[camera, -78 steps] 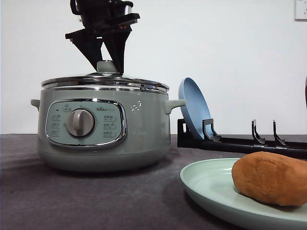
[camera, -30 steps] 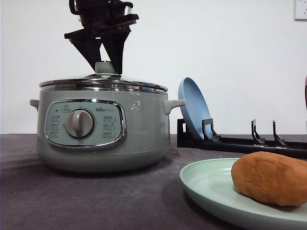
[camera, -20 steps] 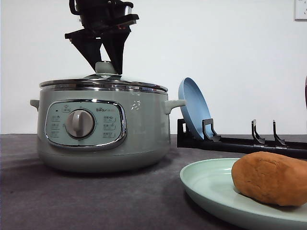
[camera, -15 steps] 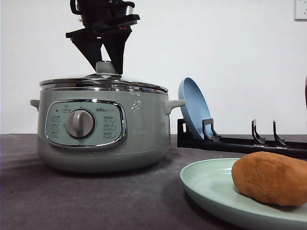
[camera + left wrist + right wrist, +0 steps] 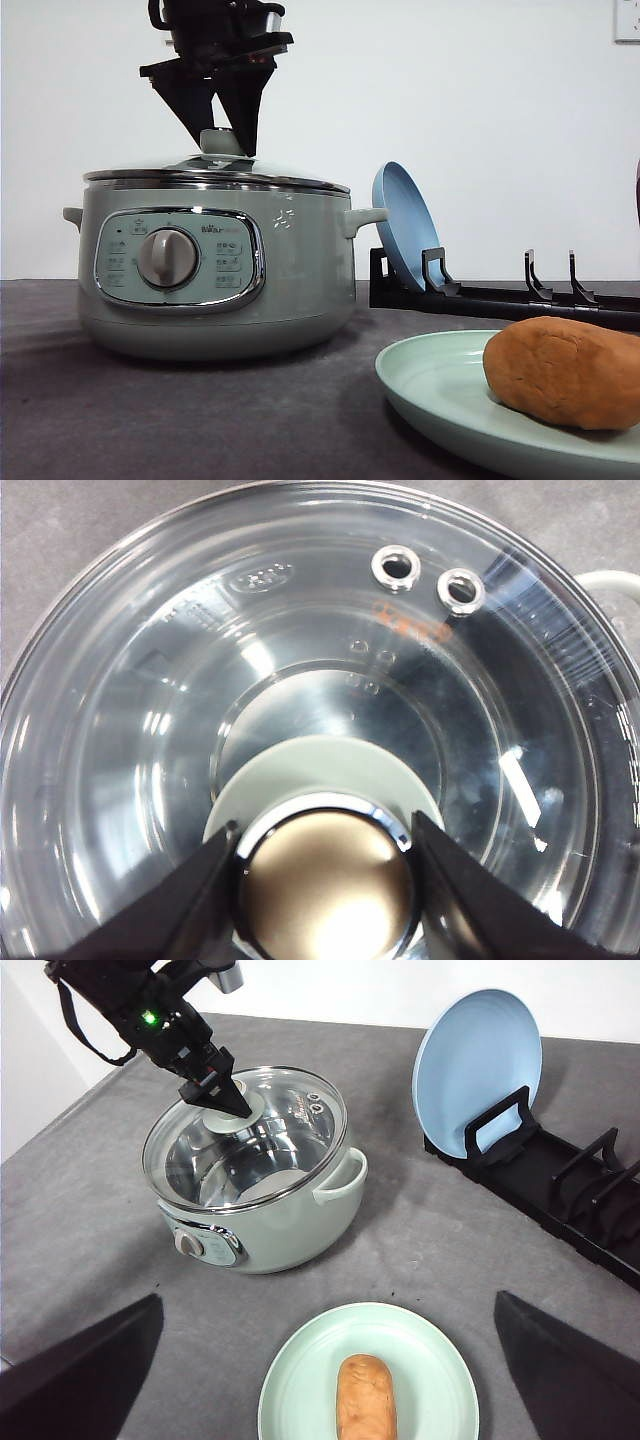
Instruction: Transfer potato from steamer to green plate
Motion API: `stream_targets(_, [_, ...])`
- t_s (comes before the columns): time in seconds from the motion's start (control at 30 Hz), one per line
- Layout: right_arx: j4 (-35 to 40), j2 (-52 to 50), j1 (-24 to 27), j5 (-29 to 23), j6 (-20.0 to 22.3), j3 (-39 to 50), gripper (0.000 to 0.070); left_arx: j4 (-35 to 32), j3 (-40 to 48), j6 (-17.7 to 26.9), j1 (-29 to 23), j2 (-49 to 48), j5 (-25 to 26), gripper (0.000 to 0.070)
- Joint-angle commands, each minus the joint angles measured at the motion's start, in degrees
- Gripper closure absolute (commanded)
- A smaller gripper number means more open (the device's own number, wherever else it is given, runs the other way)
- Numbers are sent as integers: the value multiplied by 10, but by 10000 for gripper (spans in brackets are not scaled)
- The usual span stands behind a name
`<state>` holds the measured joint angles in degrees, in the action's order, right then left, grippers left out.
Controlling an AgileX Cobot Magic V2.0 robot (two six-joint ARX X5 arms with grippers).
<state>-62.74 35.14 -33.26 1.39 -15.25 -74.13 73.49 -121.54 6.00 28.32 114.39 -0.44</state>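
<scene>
A dark grey, felt-like counter [image 5: 180, 420] carries everything, and a plain white wall [image 5: 480, 120] stands behind it.

At the left stands the steamer [image 5: 215, 265], a pale green pot with a chrome-framed panel and a round dial [image 5: 167, 257] facing forward. Its glass lid [image 5: 250, 1130] sits on the rim. The left pincer [image 5: 226, 135] comes down from above onto the lid's knob [image 5: 325, 880], its two dark fingers [image 5: 195, 905] pressed against either side of the knob, so it is closed around it.

To the right of the pot, farther back, a black rack [image 5: 480, 295] lies along the counter, with a blue plate [image 5: 405, 225] standing on edge in its first slot, just beside the pot's side handle [image 5: 365, 217].

Nearer the front and to the right lies the green plate [image 5: 440, 390], flat on the counter. The potato [image 5: 562, 372] rests on it, lying on its side, well apart from the left pincer and the pot.

The right pincer [image 5: 320, 1390] hangs above the green plate, its dark fingers [image 5: 80, 1365] spread wide apart and holding nothing, with the potato below the gap between them.
</scene>
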Motion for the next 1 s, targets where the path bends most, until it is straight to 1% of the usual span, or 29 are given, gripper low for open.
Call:
stream_targets(0.0, [5, 3, -3, -2, 5, -9, 7, -2, -14, 5, 9, 14, 12, 687])
stream_targets(0.17, [5, 3, -3, -2, 5, -9, 7, 7, -14, -4, 1, 14, 42, 677])
stream_targets(0.23, [5, 3, -3, -2, 5, -9, 7, 6, -14, -10, -1, 14, 44, 663])
stream_targets(0.3, [5, 3, -3, -2, 5, -9, 7, 6, -14, -11, -2, 14, 45, 631])
stream_targets(0.4, [5, 3, -3, -1, 5, -9, 7, 4, -14, -11, -2, 14, 45, 472])
stream_targets(0.53, [5, 3, -3, -1, 5, -9, 7, 1, -14, -11, -3, 14, 45, 193])
stream_targets(0.6, [5, 3, -3, -1, 5, -9, 7, -2, -14, -11, -5, 14, 45, 98])
stream_targets(0.67, [5, 3, -3, -1, 5, -9, 8, -3, -14, -14, -6, 14, 45, 44])
stream_targets(0.7, [5, 3, -3, -1, 5, -9, 7, -3, -14, -16, -7, 14, 45, 25])
stream_targets(0.77, [5, 3, -3, -1, 5, -9, 7, -3, -15, -19, -9, 11, 45, 11])
stream_targets(0.97, [5, 3, -3, -1, 7, -9, 7, 0, -16, -23, -13, -22, 45, 11])
